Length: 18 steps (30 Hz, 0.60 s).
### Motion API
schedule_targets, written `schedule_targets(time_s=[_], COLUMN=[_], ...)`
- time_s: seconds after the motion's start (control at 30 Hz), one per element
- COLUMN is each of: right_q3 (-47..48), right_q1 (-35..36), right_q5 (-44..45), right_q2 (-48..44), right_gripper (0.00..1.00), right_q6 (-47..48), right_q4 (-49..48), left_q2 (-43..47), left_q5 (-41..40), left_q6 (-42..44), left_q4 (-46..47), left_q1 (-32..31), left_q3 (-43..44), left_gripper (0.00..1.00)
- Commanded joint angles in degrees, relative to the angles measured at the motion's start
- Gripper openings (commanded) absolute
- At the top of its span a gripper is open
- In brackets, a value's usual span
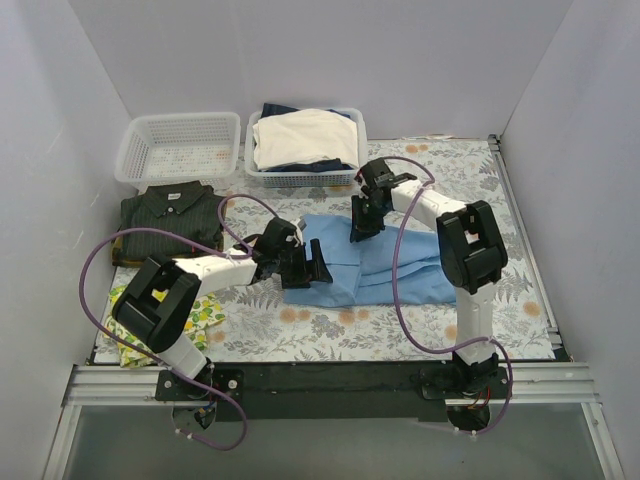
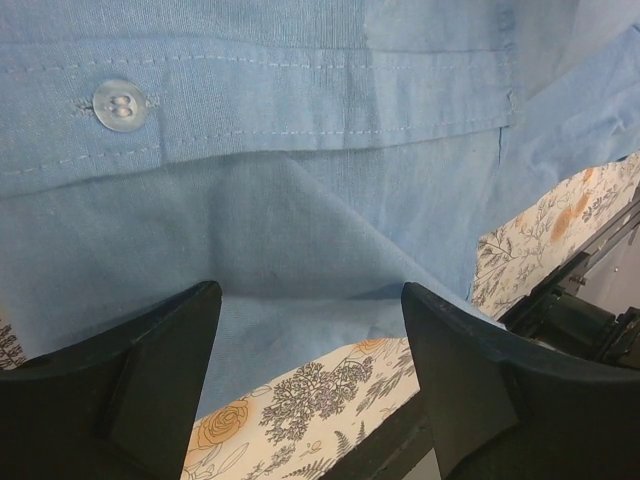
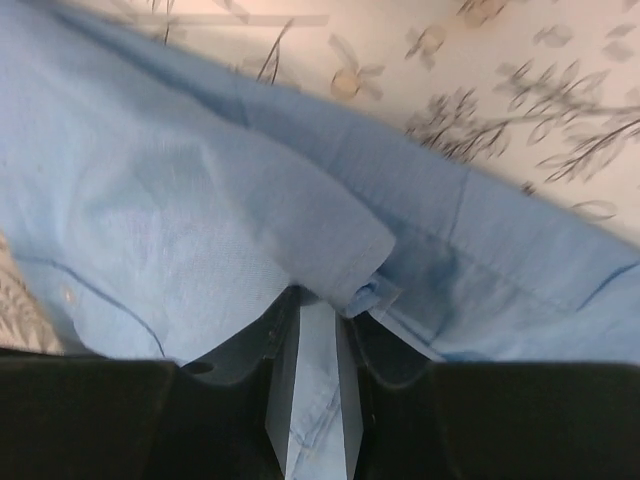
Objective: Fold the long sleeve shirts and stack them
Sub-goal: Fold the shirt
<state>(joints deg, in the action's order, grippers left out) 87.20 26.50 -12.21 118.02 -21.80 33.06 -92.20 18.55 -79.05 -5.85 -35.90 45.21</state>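
The light blue shirt (image 1: 370, 268) lies partly folded in the middle of the floral tablecloth. My left gripper (image 1: 312, 264) is open at the shirt's left edge, its black fingers (image 2: 140, 390) spread wide with cloth (image 2: 300, 200) between them. My right gripper (image 1: 362, 225) is slightly open at a fold of the blue shirt (image 3: 320, 390) near its upper left part, with no cloth pinched between the fingers. The dark olive pinstriped shirt (image 1: 172, 216) lies folded at the back left of the table.
An empty white basket (image 1: 180, 148) stands at the back left. A second basket (image 1: 306, 150) beside it holds cream-white and dark garments. A yellow lemon-print cloth (image 1: 205, 315) lies at the near left under my left arm. The table's metal frame edge (image 2: 590, 300) shows close by.
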Motion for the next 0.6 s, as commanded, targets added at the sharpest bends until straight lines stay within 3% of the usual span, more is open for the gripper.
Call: schedule_targets(time_s=[0.0,0.2,0.3,0.33,0.37,0.47,0.57], right_q3=[5.61,9.65,11.06,11.15,10.98,9.58,4.92], right_q1=[-1.36,-2.95,-3.03,-3.03,-3.03,-2.95,-2.86], right_q5=[9.99,15.28,14.94,14.67,14.58,13.96,10.12], right_q2=[1.68,3.88,4.07,3.72,2.58,-1.97,-8.91], right_gripper=[0.29,0.27,0.26,0.26,0.26,0.26,0.27], right_q6=[-2.10,-2.37,-1.58,-1.49,-1.23,-0.26,1.05], right_q4=[0.34,1.83,2.45,2.45,2.45,2.89,3.06], left_q2=[-5.09,-4.91,-5.27,-5.79,-6.14,-6.41,-4.66], left_q5=[-6.59,-8.00,-9.14,-9.58,-9.75,-10.81,-12.47], left_q6=[2.40,3.98,4.34,4.43,4.43,3.81,3.37], left_q4=[-8.65,-11.37,-12.87,-13.31,-13.75,-16.47,-16.30], left_q1=[-2.24,-3.21,-3.47,-3.56,-3.65,-4.09,-4.18], left_q3=[-5.30,-7.51,-7.51,-7.42,-7.24,-7.41,-8.38], left_gripper=[0.73,0.67,0.57,0.53,0.35,0.00,0.00])
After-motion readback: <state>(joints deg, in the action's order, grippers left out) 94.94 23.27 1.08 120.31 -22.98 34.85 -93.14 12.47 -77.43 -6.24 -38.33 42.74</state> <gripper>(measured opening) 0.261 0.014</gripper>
